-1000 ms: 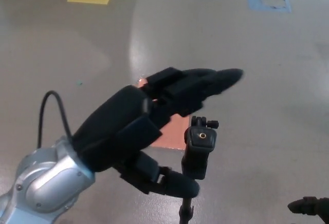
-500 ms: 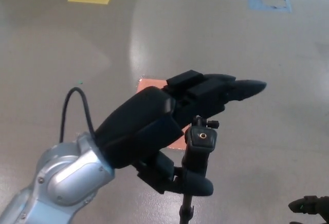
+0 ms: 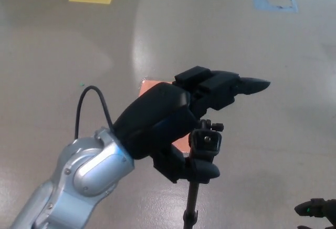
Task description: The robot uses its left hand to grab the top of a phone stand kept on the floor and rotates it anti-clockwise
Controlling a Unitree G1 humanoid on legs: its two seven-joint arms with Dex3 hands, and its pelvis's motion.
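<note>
One left hand (image 3: 178, 121) over phone stand (image 3: 203, 145), fingers (image 3: 247, 85) apart; no readable writing

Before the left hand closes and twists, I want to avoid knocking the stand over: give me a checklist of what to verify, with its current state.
1. Left hand is at the top of the phone stand: ok, fingers reach over it, thumb sits below.
2. Hand closed on the stand: not ok, fingers are spread.
3. Stand upright: ok, its pole looks vertical.
4. Base planted on the floor: cannot tell, it is out of frame.
5. Right hand clear of the stand: ok, it sits apart at the lower right corner.
6. Arm cable free of the stand: ok, it loops well to the left.
</note>
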